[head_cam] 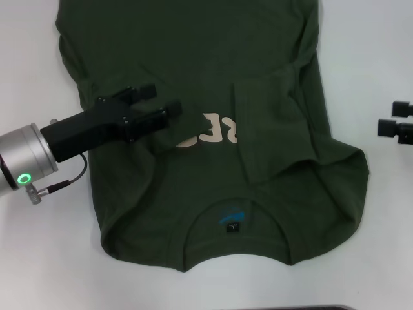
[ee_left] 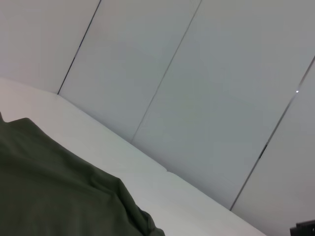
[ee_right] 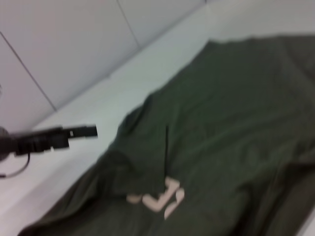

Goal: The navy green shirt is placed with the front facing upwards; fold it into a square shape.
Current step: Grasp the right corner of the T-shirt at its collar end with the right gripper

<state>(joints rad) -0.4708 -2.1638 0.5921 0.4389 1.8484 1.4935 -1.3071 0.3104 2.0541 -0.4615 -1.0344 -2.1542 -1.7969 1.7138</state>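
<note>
The navy green shirt (head_cam: pixel 213 116) lies flat on the white table (head_cam: pixel 39 258), collar nearest us, its long axis running away from us. Our left gripper (head_cam: pixel 169 111) reaches in from the left over the chest, fingers open over a folded-in flap of cloth beside the cream letters (head_cam: pixel 216 131). Our right gripper (head_cam: pixel 391 119) waits off the shirt's right edge; it is open.
</note>
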